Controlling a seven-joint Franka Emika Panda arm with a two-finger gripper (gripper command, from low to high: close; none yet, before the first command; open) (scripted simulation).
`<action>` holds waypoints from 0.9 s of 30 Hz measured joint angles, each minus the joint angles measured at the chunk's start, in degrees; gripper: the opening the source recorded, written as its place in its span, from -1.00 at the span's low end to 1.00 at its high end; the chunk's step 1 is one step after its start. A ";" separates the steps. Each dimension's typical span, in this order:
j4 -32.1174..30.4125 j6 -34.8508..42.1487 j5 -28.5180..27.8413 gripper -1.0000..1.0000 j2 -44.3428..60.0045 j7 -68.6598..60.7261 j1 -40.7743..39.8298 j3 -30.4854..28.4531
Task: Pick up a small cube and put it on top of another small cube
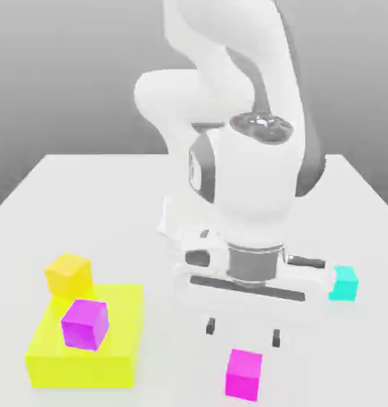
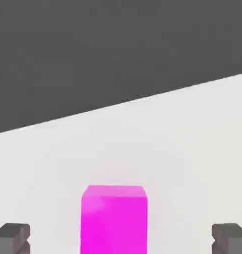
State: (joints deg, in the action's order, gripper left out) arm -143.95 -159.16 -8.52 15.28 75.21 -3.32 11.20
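Note:
The small pinkish magenta cube (image 1: 244, 374) rests on the white table near its front edge, free of any grip. My gripper (image 1: 242, 332) hangs just above and slightly behind it, open, its two dark fingertips (image 1: 210, 325) spread wide. In the hand view the same magenta cube (image 2: 114, 218) lies between the two grey fingertips (image 2: 13, 238), apart from both. A small cyan cube (image 1: 343, 284) sits on the table at the exterior view's right, beside the hand.
A large flat yellow block (image 1: 110, 350) lies at the exterior view's left front, with a violet-purple cube (image 1: 84, 323) on top of it. A small orange-yellow cube (image 1: 68, 275) sits on the back left corner of that block. The arm's white body rises behind.

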 joint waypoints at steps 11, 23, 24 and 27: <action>1.55 -6.38 -3.49 -1.00 8.23 2.87 2.89 -3.56; -5.66 9.64 0.20 -1.00 -14.76 1.03 -11.21 -8.65; -6.46 10.86 0.36 -1.00 -16.81 1.08 -13.72 -9.46; -8.86 14.45 1.56 -1.00 -23.04 0.71 -16.74 -12.00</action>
State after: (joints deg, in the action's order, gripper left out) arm -152.81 -144.71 -6.96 -7.76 75.92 -20.06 -0.80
